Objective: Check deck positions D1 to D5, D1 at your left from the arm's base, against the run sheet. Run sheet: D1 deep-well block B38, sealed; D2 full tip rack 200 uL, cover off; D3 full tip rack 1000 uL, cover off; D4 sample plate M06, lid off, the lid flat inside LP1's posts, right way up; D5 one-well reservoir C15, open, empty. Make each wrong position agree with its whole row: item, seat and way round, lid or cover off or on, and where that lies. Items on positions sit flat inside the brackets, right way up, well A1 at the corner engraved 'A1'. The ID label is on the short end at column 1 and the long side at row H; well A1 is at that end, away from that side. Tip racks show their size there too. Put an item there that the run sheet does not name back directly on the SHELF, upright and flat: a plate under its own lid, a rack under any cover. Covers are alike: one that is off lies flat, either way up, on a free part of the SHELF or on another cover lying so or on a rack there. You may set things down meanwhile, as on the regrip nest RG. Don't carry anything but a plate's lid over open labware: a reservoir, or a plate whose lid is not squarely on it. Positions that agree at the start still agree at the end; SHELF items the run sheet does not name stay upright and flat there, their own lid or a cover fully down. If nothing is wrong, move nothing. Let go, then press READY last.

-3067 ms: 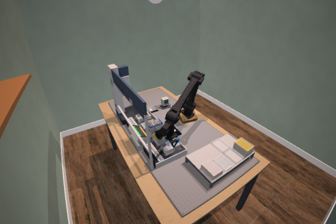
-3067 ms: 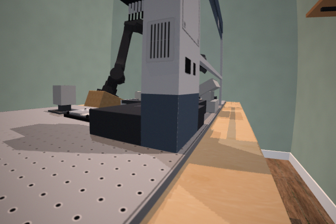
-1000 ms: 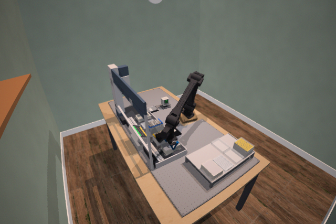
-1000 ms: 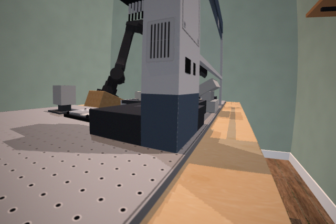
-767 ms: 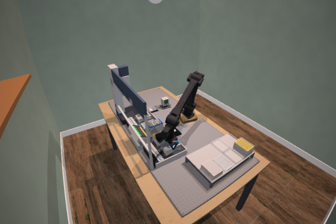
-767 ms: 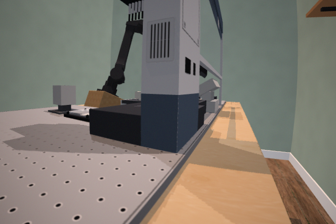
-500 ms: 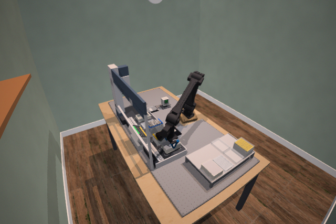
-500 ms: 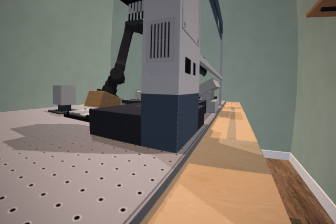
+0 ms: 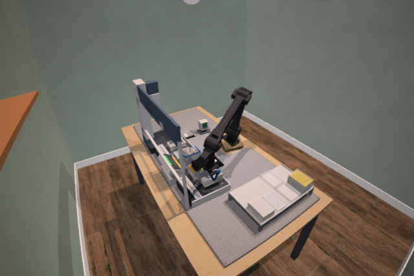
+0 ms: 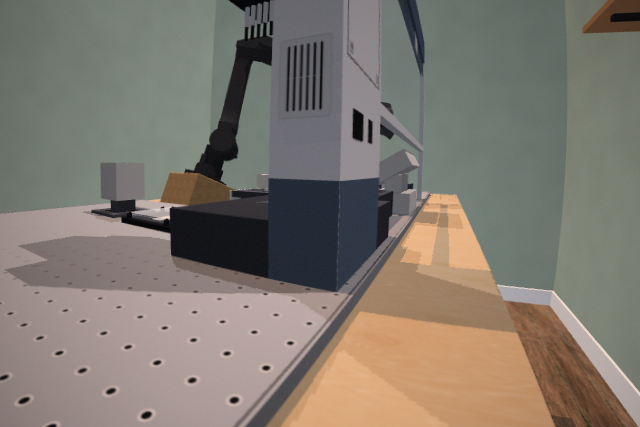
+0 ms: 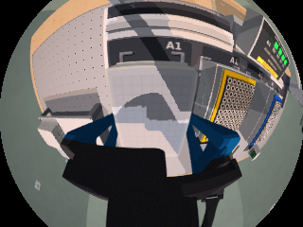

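Note:
My gripper is at the near end of the deck and is shut on a pale, flat-topped block. In the wrist view the blue fingers clasp the block by its two sides. An engraved "A1" mark and bracket corners show just beyond it. To its right stand a yellow-framed tip rack and then a blue-framed one. Both also show in the top view, the yellow-framed rack and the blue-framed rack. I cannot read any label on the block.
The gantry spans the deck behind the positions; its column blocks most of the exterior view. The shelf at the front right holds several pale items and a yellow-topped rack. A small box with a green screen stands at the back.

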